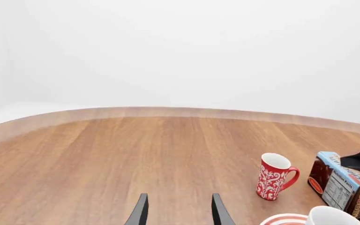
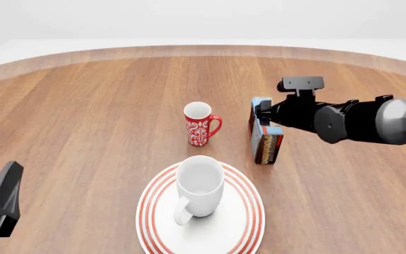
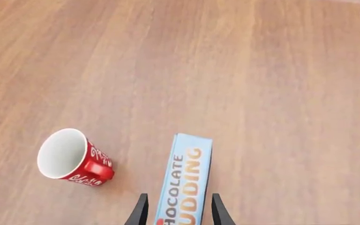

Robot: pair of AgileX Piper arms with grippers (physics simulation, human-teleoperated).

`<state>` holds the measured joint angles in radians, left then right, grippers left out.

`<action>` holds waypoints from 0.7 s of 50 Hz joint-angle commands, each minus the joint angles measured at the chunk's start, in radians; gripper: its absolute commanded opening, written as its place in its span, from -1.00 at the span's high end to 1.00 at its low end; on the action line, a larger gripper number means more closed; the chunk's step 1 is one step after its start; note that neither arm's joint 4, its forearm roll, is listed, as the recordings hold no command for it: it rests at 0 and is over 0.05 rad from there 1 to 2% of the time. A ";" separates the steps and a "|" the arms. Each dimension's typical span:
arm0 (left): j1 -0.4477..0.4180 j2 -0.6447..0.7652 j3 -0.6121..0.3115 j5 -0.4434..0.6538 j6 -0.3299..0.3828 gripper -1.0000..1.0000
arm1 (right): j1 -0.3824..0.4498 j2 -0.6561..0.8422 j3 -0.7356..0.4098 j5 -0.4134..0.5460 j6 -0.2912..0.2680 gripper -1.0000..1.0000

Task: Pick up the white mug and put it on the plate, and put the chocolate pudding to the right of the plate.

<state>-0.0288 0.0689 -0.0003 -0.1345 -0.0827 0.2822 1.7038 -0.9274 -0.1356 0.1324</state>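
The right gripper (image 3: 177, 211) is seen straddling the chocolate pudding (image 2: 264, 133), fingers parted with the box standing on edge between them; whether they actually pinch it can't be told. The box is found at about 2 o'clock from the plate (image 2: 249, 211), beside the red mug (image 2: 200, 125). The white mug (image 2: 199, 188) is already sat upright on the plate. The left gripper (image 1: 178, 212) is held apart over bare table (image 1: 105, 159), nothing gripped.

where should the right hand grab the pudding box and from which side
Grip the chocolate pudding across its narrow top edge, coming from above. It stands on edge, thin and tall, and the right hand has one finger on either side of that edge. The red mug stands clear beside it.
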 commanded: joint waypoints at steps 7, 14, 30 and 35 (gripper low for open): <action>-0.001 0.006 0.000 -0.005 0.001 -1.00 | 0.004 0.023 0.001 -0.012 0.012 -1.00; -0.001 0.027 0.000 -0.025 0.001 -1.00 | 0.006 0.032 0.001 -0.016 0.015 -1.00; -0.003 0.014 0.000 -0.011 0.001 -1.00 | 0.002 0.049 0.002 -0.026 0.020 -1.00; -0.003 0.012 0.000 -0.009 0.002 -1.00 | -0.002 0.055 0.004 -0.031 0.024 -1.00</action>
<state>-0.0312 0.0846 -0.0002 -0.1479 -0.0815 0.2843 1.7484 -0.9255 -0.1594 0.1514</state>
